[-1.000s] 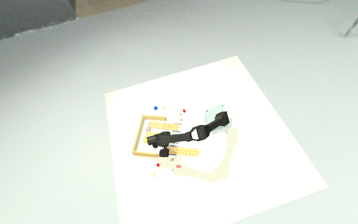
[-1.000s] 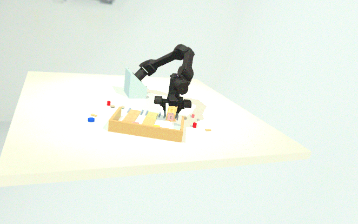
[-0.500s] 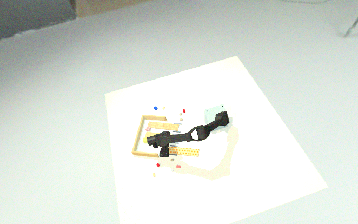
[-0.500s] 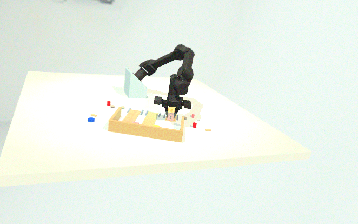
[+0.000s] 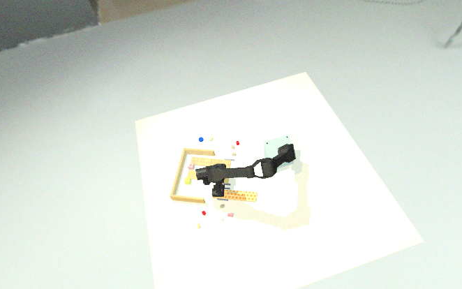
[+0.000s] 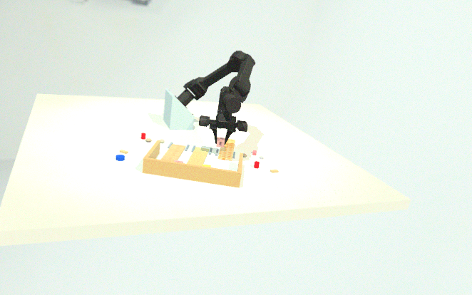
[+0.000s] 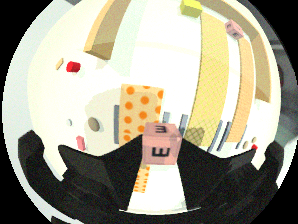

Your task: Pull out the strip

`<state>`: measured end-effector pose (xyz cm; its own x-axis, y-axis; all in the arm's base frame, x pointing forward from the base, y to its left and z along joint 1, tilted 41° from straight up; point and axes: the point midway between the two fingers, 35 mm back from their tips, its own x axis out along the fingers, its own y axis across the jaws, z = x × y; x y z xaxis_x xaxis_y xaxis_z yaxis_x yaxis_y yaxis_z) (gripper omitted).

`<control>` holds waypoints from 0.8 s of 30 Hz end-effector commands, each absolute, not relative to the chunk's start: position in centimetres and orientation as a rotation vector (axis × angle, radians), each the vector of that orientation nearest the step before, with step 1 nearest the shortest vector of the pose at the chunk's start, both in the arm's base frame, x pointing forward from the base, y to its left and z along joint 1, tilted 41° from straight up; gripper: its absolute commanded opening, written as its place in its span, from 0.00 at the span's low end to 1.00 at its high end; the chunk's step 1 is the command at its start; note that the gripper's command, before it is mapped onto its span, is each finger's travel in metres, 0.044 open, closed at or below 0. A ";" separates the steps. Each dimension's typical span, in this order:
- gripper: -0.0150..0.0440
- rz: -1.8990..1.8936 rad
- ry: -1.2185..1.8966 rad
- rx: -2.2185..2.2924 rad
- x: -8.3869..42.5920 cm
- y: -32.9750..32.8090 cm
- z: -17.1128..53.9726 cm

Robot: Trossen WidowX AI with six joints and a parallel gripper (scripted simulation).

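Near the middle of the pale board (image 6: 304, 205), a little toward its left edge as the top view shows it, you have a three-sided wooden frame (image 6: 193, 172) with plain tan strips lying inside it and the arm (image 6: 236, 78) reaching over it from a base nearer the right edge. Next in size is the orange dotted strip (image 5: 240, 195), which lies drawn out past the open side of the frame toward the right edge, so the pulling step looks done and you are now on the pick-up. Your gripper (image 6: 222, 142) points straight down and is clamped on the pink labelled cube (image 7: 161, 145); the wrist view shows the cube between the jaws with its dark letter facing the lens, and it seems already raised a little above the strip, though how far is hard to judge. Your next move should be a straight, steady rise, keeping the squeeze firm so the cube does not slip or twist. Small red, blue and tan bits are scattered well apart around the frame; leave them alone.
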<state>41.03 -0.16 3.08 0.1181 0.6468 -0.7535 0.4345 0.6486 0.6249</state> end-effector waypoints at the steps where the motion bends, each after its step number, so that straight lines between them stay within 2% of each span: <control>1: 0.25 0.196 1.511 0.942 39.6 -0.7 3.6; 24: 0.25 0.194 1.514 0.944 32.6 -0.7 2.9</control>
<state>33.42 -0.63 3.03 0.1121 0.6526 -0.7494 0.4418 0.6428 0.6258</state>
